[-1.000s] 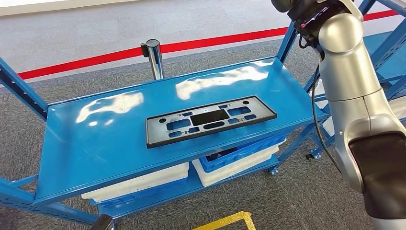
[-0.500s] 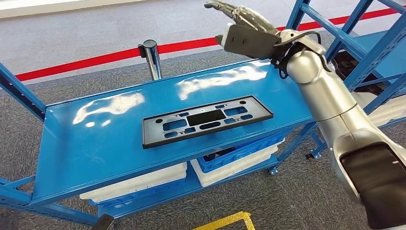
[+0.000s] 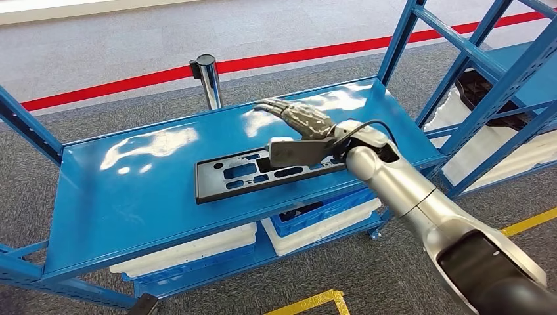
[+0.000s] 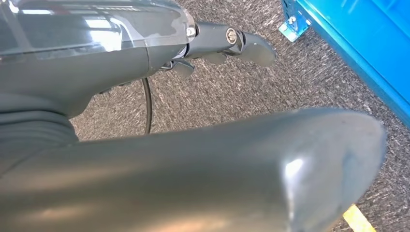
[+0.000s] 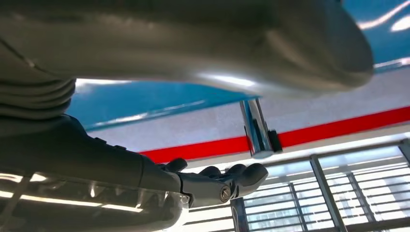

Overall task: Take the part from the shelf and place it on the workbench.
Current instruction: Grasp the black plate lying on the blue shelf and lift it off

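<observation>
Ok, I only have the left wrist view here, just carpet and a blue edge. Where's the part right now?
Observer: The black part lies flat on the top level of the blue shelf, roughly in the middle.
Operator: And is the right hand on it?
Observer: The right hand is over the part's right end with its fingers spread and nothing in it. I cannot tell whether it touches the part.
Operator: Anything underneath that level?
Observer: White trays and a blue bin sit on the lower level, below the part.
</observation>
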`<state>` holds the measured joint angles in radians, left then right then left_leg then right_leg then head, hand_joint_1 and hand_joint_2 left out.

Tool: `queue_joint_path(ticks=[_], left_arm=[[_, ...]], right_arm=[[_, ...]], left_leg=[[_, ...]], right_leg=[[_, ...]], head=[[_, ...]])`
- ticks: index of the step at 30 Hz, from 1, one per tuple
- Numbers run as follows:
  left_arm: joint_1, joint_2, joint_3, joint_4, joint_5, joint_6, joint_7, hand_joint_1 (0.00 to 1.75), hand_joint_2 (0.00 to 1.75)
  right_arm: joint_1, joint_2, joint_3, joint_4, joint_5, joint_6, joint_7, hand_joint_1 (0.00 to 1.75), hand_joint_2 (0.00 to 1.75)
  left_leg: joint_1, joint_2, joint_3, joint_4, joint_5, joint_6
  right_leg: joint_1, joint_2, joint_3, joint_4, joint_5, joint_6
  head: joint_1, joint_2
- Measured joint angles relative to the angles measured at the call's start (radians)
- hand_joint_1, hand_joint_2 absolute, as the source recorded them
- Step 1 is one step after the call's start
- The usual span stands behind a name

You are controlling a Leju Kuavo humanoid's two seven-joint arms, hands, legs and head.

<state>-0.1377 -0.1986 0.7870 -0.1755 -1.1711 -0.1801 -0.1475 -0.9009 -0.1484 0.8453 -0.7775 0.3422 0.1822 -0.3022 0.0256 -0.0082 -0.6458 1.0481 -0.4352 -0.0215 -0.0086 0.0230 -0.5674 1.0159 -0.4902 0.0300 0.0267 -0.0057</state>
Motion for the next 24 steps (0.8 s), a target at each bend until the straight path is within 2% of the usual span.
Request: queue_joint_path(ticks=[6,12,16,24], left_arm=[[0.0,-0.006,0.0,0.0,-0.005,0.0,0.007,0.0,0.0],[0.0,-0.007,-0.001,0.0,-0.005,0.0,0.008,0.0,0.0],[-0.001,-0.007,0.0,0.0,-0.005,0.0,0.008,0.0,0.0],[-0.001,-0.007,0.0,0.0,-0.005,0.0,0.01,0.0,0.0]], right_arm=[[0.089,0.057,0.024,0.063,0.037,-0.045,-0.02,0.0,0.0],[0.13,0.097,0.038,0.103,0.073,-0.069,-0.022,0.0,0.0],[0.144,0.108,0.039,0.128,0.08,-0.079,-0.023,0.0,1.75],[0.191,0.128,0.032,0.177,0.102,-0.088,-0.03,0.0,1.75]], left_leg=[[0.0,0.0,0.0,0.0,0.0,0.0],[0.0,0.0,-0.001,0.0,0.0,0.0],[0.0,0.0,-0.001,0.0,0.0,0.0],[0.0,0.0,-0.001,0.0,0.0,0.0]], right_leg=[[0.0,0.0,0.0,0.0,-0.001,-0.001],[0.0,0.0,-0.001,0.0,-0.001,-0.001],[0.0,0.0,-0.001,0.0,-0.001,-0.001],[0.0,0.0,-0.001,0.0,-0.001,-0.001]], head=[[0.0,0.0],[0.0,0.0],[0.0,0.0],[0.0,0.0]])
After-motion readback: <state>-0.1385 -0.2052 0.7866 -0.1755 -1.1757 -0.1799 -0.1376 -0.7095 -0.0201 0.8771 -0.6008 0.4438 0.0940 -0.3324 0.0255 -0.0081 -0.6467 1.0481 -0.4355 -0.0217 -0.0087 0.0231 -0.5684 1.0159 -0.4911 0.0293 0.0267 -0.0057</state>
